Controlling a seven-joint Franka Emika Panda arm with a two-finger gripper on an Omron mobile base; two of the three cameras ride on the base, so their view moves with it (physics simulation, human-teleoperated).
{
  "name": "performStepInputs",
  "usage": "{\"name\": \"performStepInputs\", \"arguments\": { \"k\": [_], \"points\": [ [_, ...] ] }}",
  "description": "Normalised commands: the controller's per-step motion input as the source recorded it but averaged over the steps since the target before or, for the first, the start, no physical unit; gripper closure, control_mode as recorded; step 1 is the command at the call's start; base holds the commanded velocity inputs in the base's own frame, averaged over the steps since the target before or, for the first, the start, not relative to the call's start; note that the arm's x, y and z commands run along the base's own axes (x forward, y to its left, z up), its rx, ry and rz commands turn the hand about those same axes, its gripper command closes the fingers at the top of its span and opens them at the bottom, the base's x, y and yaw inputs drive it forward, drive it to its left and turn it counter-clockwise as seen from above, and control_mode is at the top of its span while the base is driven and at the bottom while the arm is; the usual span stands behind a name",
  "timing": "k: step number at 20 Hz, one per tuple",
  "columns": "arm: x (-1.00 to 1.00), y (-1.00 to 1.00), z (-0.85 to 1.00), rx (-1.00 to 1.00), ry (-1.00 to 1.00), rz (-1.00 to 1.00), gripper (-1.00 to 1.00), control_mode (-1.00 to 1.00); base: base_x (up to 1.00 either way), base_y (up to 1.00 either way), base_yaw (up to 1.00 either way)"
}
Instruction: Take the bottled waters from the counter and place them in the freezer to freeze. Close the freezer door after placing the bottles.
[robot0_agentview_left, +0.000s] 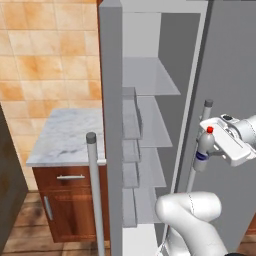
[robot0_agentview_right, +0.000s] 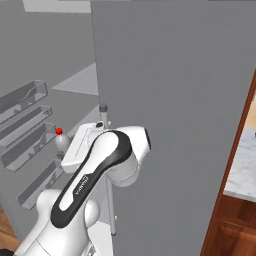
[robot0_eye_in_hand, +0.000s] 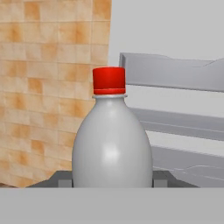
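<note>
Gripper (robot0_agentview_left: 204, 156): clamped on our slim clear-grey red-capped plastic bottle (robot0_agentview_left: 204, 148) | step: carrying toward tall grey freezer (robot0_agentview_left: 150, 125) | next: we reach onto a pale glassy shelf (robot0_agentview_left: 152, 122).

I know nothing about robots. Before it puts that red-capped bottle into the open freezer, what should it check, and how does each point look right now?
1. Bottle held in the gripper: ok, jaws shut on it.
2. Bottle upright, red cap on top: ok.
3. Freezer door open: ok.
4. Bare shelf to take it: ok.
5. Bottle already inside the freezer: not ok, it hangs in front of the opening.
6. Second bottle's whereabouts: cannot tell.
</note>
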Motion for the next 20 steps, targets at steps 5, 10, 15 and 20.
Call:
{"name": "performStepInputs", "arguments": {
  "k": [5, 10, 15, 20],
  "points": [
    [0.00, 0.00, 0.00, 0.00, 0.00, 0.00, 1.00, 1.00, 0.17, 0.21, -0.03],
    [0.00, 0.00, 0.00, 0.00, 0.00, 0.00, 1.00, 1.00, 0.09, 0.20, -0.04],
    [0.00, 0.17, 0.00, 0.00, 0.00, -0.14, 1.00, -1.00, 0.00, 0.00, 0.00],
    [-0.01, 0.35, 0.02, 0.00, 0.00, -0.30, 1.00, -1.00, 0.00, 0.00, 0.00]
  ]
}}
